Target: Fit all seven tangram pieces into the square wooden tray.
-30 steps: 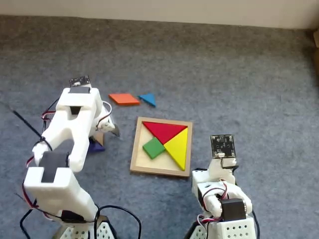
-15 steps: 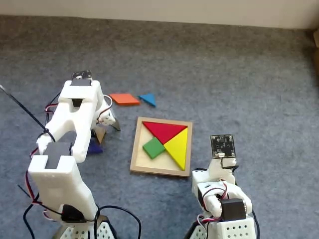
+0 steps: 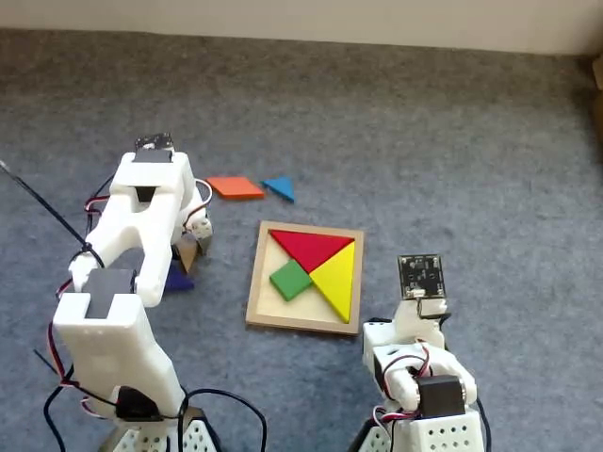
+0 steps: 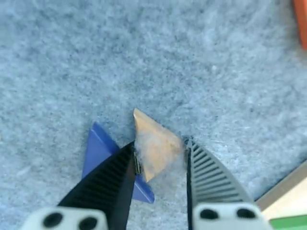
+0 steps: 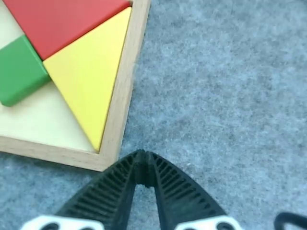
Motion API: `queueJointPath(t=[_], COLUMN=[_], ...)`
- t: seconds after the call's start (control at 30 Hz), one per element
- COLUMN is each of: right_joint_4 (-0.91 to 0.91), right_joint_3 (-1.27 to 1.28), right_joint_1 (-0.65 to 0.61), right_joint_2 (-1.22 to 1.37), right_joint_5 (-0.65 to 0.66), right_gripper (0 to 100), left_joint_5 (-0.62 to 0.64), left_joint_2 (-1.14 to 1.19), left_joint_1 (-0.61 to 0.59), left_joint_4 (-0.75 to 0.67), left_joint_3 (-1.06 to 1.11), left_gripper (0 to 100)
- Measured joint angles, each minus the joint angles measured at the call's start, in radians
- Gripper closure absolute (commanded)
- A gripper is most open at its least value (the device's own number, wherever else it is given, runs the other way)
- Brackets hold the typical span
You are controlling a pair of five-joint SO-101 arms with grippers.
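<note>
Right end effector [image 5: 143, 160] closed, empty, just beside the wooden tray [image 3: 273, 303]. Tray held three pieces. Farther out, left end effector [image 4: 160, 143] pinched the tan triangle [image 4: 156, 143], flat on the grey surface beside a dark blue triangle [image 4: 101, 152]. Judged light, rigid, smooth wood. Thin edges might slip, so grip opposite sides squarely.

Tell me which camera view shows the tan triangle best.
The left wrist view: the tan triangle sits whole, held between the left pincer's fingers, its tip overlapping the dark blue triangle. The high view gives a small brown sliver beside the left arm. The right wrist view looks at the wooden tray's corner instead.
</note>
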Motion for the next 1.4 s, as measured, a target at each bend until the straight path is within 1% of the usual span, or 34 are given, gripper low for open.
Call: queueJointPath(t=[0.4,0.6,0.7,0.93,1.07,1.27,1.4], right_joint_4=[0.0,0.0,0.0,0.0,0.0,0.0,0.0], right_joint_3=[0.0,0.0,0.0,0.0,0.0,0.0,0.0], right_joint_1=[0.0,0.0,0.0,0.0,0.0,0.0,0.0], right_joint_2=[0.0,0.0,0.0,0.0,0.0,0.0,0.0], right_joint_5=[0.0,0.0,0.0,0.0,0.0,0.0,0.0], right_gripper=[98.4,98.4,98.4,98.4,98.4,98.4,98.4], left_joint_5=[0.0,-0.015,-0.057,-0.086,-0.135,-0.155,-0.215], left_joint_2=[0.0,-0.006,-0.048,-0.158,-0.198,-0.252,-0.293], left_joint_1=[0.0,0.0,0.0,0.003,0.058,0.127,0.176], left_joint_4=[0.0,0.0,0.0,0.003,0.005,0.005,0.005], left_joint_3=[0.0,0.0,0.014,0.081,0.103,0.104,0.104], left_gripper=[93,100,99,98,98,98,98])
